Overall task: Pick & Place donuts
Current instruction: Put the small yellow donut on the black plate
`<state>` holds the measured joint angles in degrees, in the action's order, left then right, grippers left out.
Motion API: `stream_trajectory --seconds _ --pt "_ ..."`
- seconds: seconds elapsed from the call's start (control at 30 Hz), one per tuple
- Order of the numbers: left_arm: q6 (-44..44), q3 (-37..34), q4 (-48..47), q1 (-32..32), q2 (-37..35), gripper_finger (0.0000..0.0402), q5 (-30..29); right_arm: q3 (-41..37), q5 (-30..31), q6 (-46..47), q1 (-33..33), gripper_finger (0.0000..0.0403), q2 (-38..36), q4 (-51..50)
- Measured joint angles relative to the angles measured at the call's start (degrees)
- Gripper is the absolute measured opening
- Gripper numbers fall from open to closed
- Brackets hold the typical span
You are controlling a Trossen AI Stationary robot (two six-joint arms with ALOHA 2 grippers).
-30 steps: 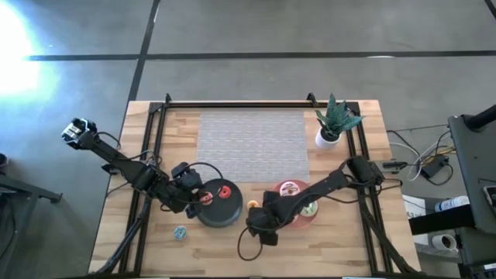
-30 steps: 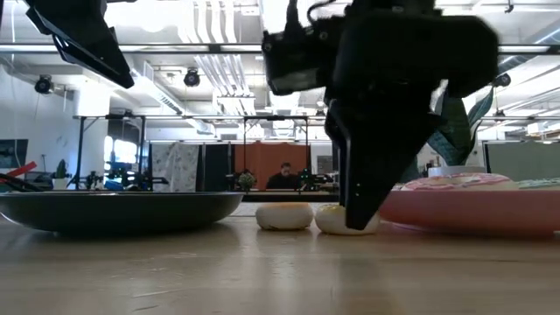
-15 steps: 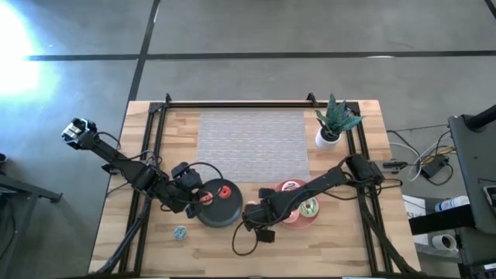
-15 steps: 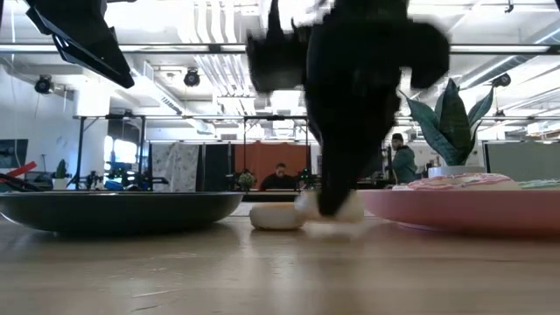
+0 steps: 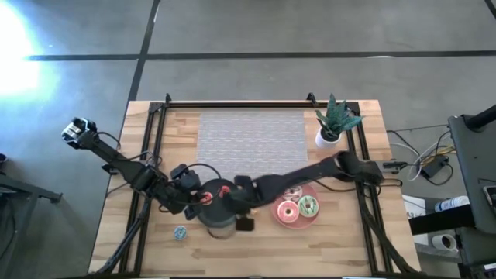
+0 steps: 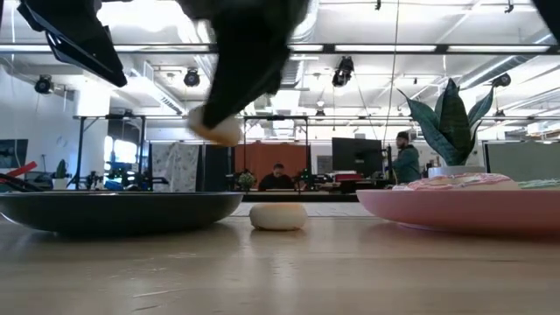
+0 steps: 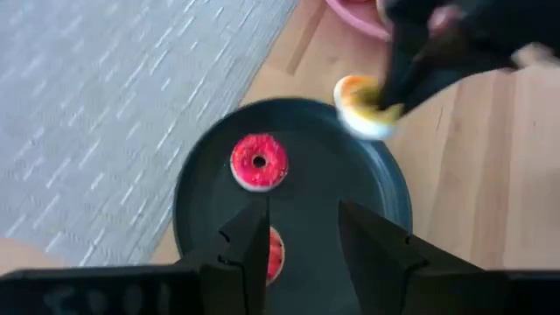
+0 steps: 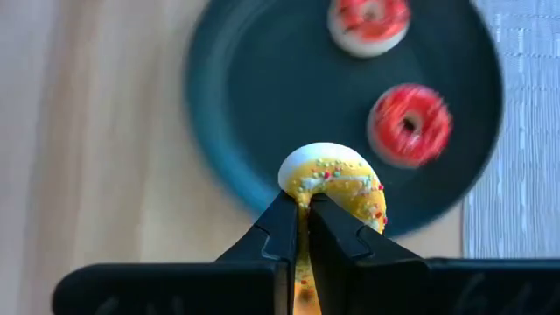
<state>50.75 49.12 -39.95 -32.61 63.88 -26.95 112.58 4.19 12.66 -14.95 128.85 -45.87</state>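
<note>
Seen from above, the right gripper [image 5: 230, 203] hides its yellow donut [image 8: 335, 183], clamped between its fingers above the black plate [image 8: 227, 131]. The left gripper [image 7: 302, 229] hovers spread apart over that plate's edge.

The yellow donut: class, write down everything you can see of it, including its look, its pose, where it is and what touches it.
The yellow donut is a small toy ring with yellow frosting, coloured sprinkles and a pale, whitish underside. It looks like moulded plastic or rubber. The right gripper holds it by one side of the ring, jaws shut on it, so it hangs tilted in the air. It sits above the right edge of the black plate, touching nothing but the jaws. The low view shows it lifted well clear of the table.
</note>
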Motion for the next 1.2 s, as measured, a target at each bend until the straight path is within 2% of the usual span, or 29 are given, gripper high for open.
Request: stream_trajectory --seconds 0.13,0.37,0.53,0.7,0.83,0.97,1.2 --pt "3.59 0.02 -3.44 -1.5 -1.35 0.0112 0.38 7.08 -4.36 0.33 2.13 0.0013 5.92 -1.48" --pt "10.4 0.01 -9.16 -5.52 -5.45 0.0112 -1.98 16.42 -4.53 -1.57 1.96 0.0013 14.29 -9.58" --pt "11.98 0.02 -9.86 -7.0 -7.14 0.0112 -5.13 19.61 -3.83 -2.4 2.04 0.0013 16.08 -9.64" --pt "11.93 0.01 -10.26 -7.17 -7.72 0.0112 -5.22 20.16 -0.27 -3.66 2.07 0.0013 16.14 -10.02" --pt "11.93 0.02 -10.42 -7.2 -8.14 0.0112 -5.43 19.11 -3.47 -3.47 2.32 0.0018 16.21 -9.66" --pt "11.9 0.01 -10.37 -7.2 -8.55 0.0112 -5.95 18.52 -5.04 -2.79 2.59 0.0055 16.4 -9.21" --pt "11.93 0.0 -10.24 -7.27 -8.76 0.0112 -6.06 19.41 -1.15 -6.09 2.62 0.0139 16.38 -8.89"
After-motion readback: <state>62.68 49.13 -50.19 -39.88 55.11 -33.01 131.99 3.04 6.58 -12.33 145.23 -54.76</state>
